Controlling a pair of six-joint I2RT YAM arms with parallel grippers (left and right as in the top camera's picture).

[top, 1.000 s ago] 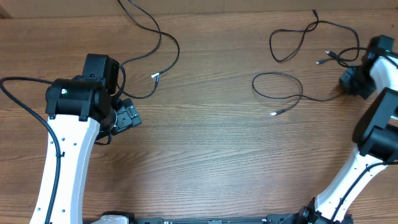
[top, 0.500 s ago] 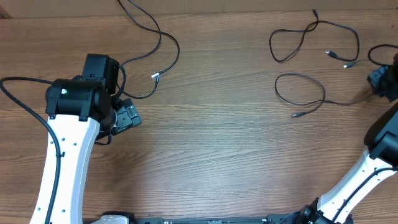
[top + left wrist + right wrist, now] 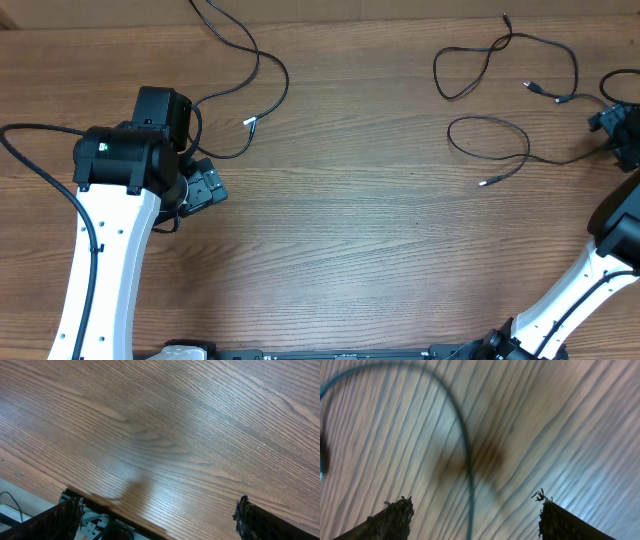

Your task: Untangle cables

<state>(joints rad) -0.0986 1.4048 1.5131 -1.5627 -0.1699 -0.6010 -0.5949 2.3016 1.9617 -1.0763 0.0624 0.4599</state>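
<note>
The right claw (image 3: 472, 506) has dragged the looped cable (image 3: 490, 135) rightward, apart from the far cable (image 3: 500, 45), then spread open, releasing it. The left claw (image 3: 157, 510) hangs open over bare worktop (image 3: 350, 250). Separation looks nearly done.

On my wood-grain tabletop (image 3: 350, 240) I see a black cable (image 3: 287, 82) lying far left, a looped cable (image 3: 436, 72) far right, and another cable (image 3: 527, 146) beneath it.

One cable (image 3: 249, 122) is lying on the table (image 3: 350, 250) at its far left, just behind the left arm (image 3: 130, 170). Two more are lying at the far right, one loop (image 3: 436, 70) behind and another (image 3: 484, 183) just in front of it, the front one trailing toward the right gripper (image 3: 615, 128) at the table's right edge.
</note>
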